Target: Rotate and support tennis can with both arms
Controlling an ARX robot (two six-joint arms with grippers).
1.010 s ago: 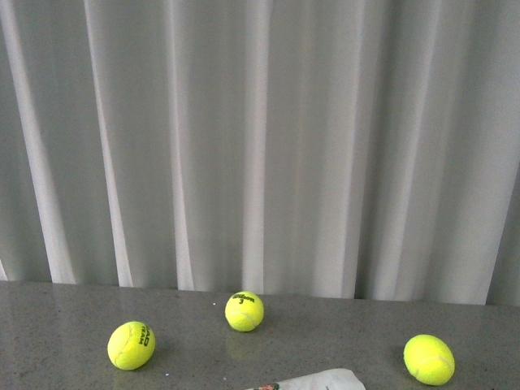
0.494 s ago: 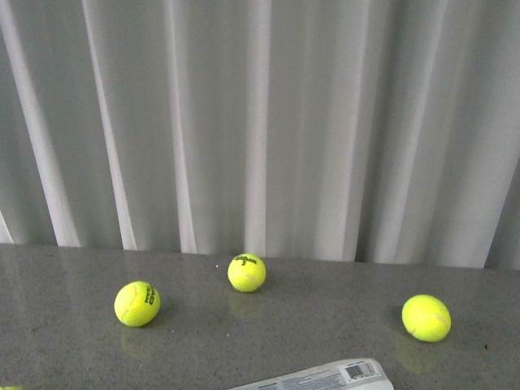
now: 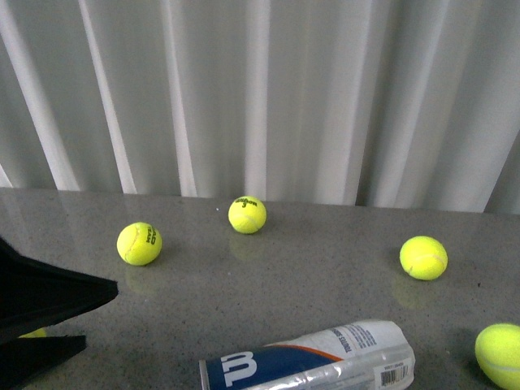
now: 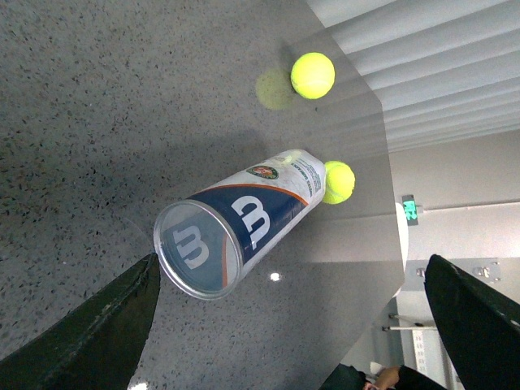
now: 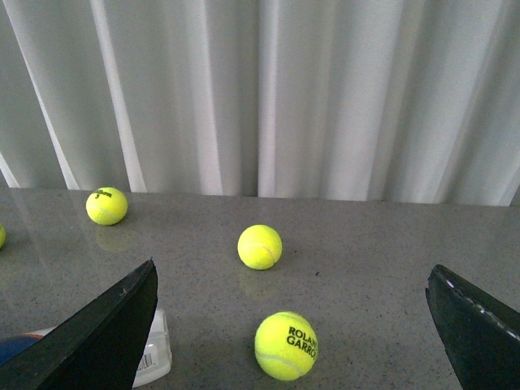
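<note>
The tennis can (image 3: 309, 361) lies on its side on the grey table, near the front edge, with its blue "W" label up. In the left wrist view the can (image 4: 236, 231) points its round lid end at the camera. It sits just beyond my left gripper (image 4: 292, 268), which is open and apart from it. The left gripper (image 3: 101, 312) shows as black fingers at the lower left of the front view. My right gripper (image 5: 291, 276) is open over the table with nothing held. The can's clear end (image 5: 154, 353) lies beside one finger (image 5: 97, 333).
Yellow tennis balls are scattered on the table (image 3: 268, 284): one at the left (image 3: 139, 244), one at the back (image 3: 247, 214), one at the right (image 3: 423, 257), one at the right edge (image 3: 500, 353). A ball marked "ROLAND GARROS" (image 5: 286, 345) lies between the right fingers. White curtains hang behind.
The front view has tilted down: balls shifted up in frame, far more of the can shows, a ball at the right edge appeared, and the left gripper's fingers entered at lower left.
</note>
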